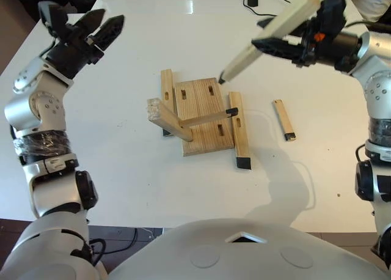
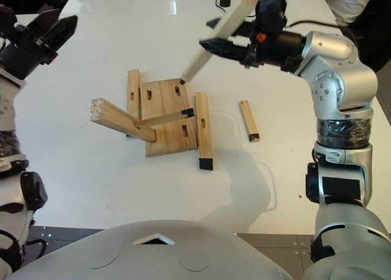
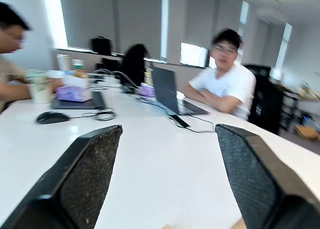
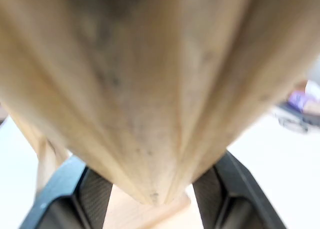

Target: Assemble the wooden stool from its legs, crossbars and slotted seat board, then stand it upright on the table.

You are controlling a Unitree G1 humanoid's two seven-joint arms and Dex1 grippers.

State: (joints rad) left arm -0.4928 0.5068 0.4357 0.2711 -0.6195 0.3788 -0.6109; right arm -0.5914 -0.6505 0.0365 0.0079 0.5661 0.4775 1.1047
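White table [image 1: 122, 170] under everything, and the slotted seat board [image 1: 204, 130] lies flat on it, slots up. I'll place the rest off that.

- The right gripper [image 1: 292, 30] is clamped on one leg [image 1: 243, 60], up in the air. The leg's dark tip points down over the board's far edge.
- The left gripper [image 1: 110, 18] is spread wide with nothing in it, raised well off to the board's left.
- A second leg [image 1: 171, 121] leans out of the board's left side.
- Two more legs lie touching its edges, one right [image 1: 239, 133] and one left [image 1: 167, 87].
- A crossbar [image 1: 208, 117] runs from the leaning leg across the board.
- A loose crossbar [image 1: 285, 119] lies to the board's right, apart from it.

My guess is these are light, stiff, smooth sticks. I'd grip mid-length on the flat faces, since a long leg levers hard in the slot.
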